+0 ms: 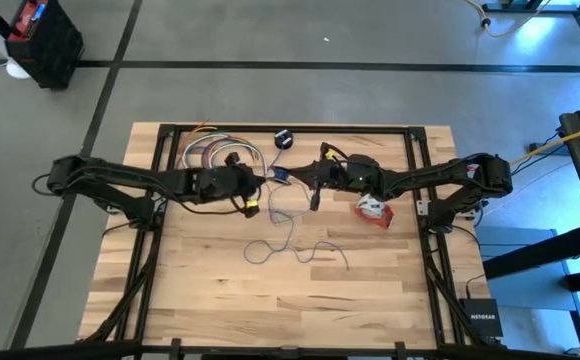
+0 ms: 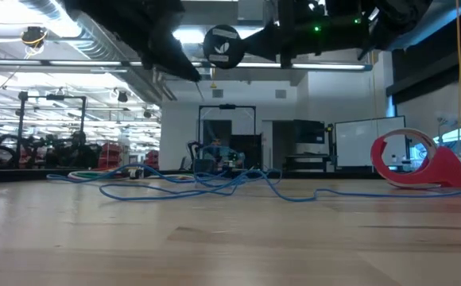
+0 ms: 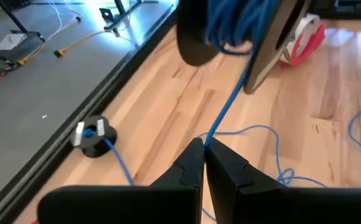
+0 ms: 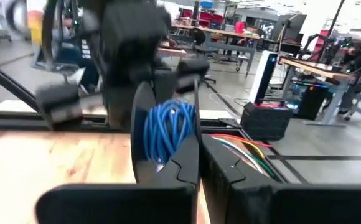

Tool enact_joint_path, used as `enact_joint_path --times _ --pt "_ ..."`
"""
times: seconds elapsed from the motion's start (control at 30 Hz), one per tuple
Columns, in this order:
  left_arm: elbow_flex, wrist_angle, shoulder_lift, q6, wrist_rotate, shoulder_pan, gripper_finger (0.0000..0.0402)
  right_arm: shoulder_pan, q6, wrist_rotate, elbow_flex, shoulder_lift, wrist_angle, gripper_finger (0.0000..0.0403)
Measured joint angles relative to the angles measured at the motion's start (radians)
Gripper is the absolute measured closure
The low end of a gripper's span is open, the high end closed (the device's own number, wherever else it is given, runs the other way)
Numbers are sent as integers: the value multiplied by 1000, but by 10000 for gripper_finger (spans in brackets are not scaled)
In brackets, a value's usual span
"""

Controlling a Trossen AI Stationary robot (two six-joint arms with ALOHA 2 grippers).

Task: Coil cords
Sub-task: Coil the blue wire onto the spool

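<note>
Reaching in from the left side of the table [image 1: 200, 300], the left gripper [image 1: 267, 176] hangs above the far middle of the wood with its fingers [image 3: 190, 168] pressed together on the thin blue cord [image 3: 227, 109], which runs taut from the fingertips up to a black spool [image 4: 168, 134]. Just beyond it, near the table's far edge, a second small black spool [image 3: 96, 134] lies flat with a blue strand leaving it. Next comes the wound spool itself (blue turns packed between its two black discs), held in the air at the table's middle by the right gripper [image 4: 198, 163], whose fingers are clamped on one disc's rim. Below and toward the near side, the rest of the cord [image 1: 290, 245] sprawls in loose loops on the boards. Farther right, the red tape dispenser sits on the table just beside the right arm. A fan of coloured wires [image 1: 210, 152] lies at the far left.
</note>
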Motion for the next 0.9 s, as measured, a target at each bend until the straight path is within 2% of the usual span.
enact_joint_path --times 0.17,0.3,0.7,0.8,0.9 --pt "-26 192 98 26 0 0 396 0 88 -3 -1 0 49 393" --pt "-27 274 149 56 -1 0 396 0 91 -3 -1 0 47 393" --pt "-27 278 146 67 -3 0 394 0 49 -5 1 -2 18 397" --pt "-27 278 146 76 -4 0 374 0 34 -6 1 -2 19 398" --pt "-27 280 146 87 -3 -2 337 0 34 -6 1 -2 18 398"
